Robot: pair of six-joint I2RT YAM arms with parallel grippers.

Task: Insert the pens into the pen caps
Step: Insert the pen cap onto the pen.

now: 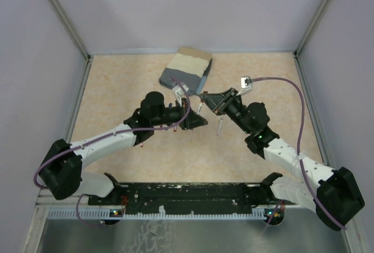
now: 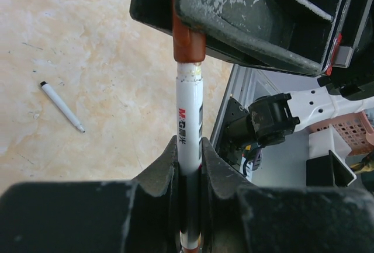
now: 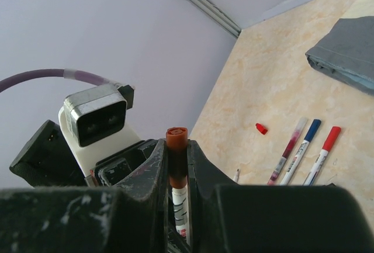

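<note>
Unseen pen (image 2: 189,113) tip inside cap (image 2: 188,40)

my left arm (image 1: 105,139) and right arm (image 1: 286,153) both reach forward and inward, elbows out, wrists angled so the grippers meet nose to nose. my left gripper (image 2: 189,159) is pinched tight on a pen (image 2: 189,118), my right gripper (image 3: 176,168) on its brown-red cap (image 3: 176,139).

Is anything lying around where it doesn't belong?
Yes, one thing. A little red cap lies loose on the table, by itself, apart from the three pens lying side by side. Nothing looks spilled or broken.
</note>
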